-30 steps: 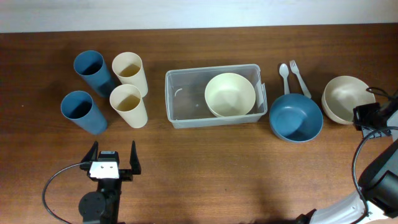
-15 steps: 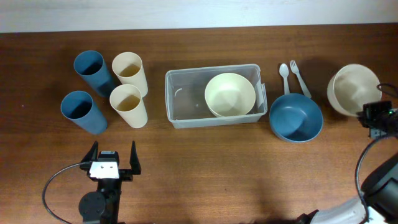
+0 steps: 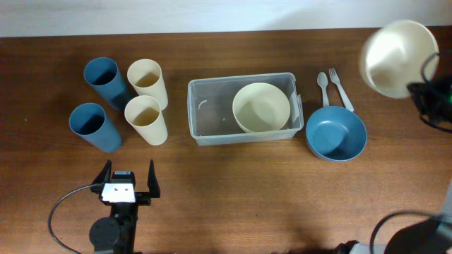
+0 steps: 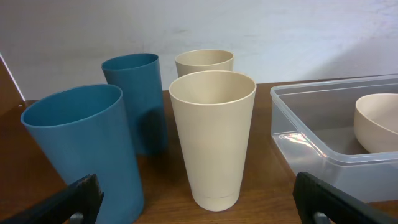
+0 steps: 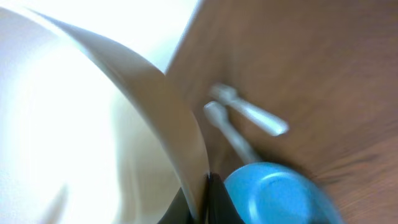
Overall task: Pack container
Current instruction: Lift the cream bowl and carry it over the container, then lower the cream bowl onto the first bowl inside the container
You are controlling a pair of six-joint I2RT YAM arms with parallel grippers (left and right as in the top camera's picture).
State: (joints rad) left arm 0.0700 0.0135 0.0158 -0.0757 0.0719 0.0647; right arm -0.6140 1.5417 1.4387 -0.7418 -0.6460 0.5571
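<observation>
The clear container [image 3: 209, 118] lies mid-table with a cream bowl [image 3: 261, 107] in its right half. My right gripper [image 3: 421, 92] is shut on the rim of a second cream bowl [image 3: 395, 48], which hangs tilted in the air over the far right corner. In the right wrist view that bowl [image 5: 93, 124] fills the left side, its rim pinched between my dark fingers [image 5: 214, 202]. A blue bowl [image 3: 336, 134] sits just right of the container. My left gripper [image 3: 127, 185] stands open near the front edge, facing the cups, nothing between its fingers [image 4: 74, 199].
Two blue cups [image 3: 104, 81] [image 3: 93, 127] and two cream cups [image 3: 147, 81] [image 3: 146, 120] stand left of the container. A pale spoon [image 3: 323, 81] and fork [image 3: 340, 88] lie behind the blue bowl. The container's near corner [image 4: 311, 146] shows in the left wrist view.
My right gripper has lifted the cream bowl off the table at the right and carried it up and toward the far edge, tilting it. The left arm has not moved.
</observation>
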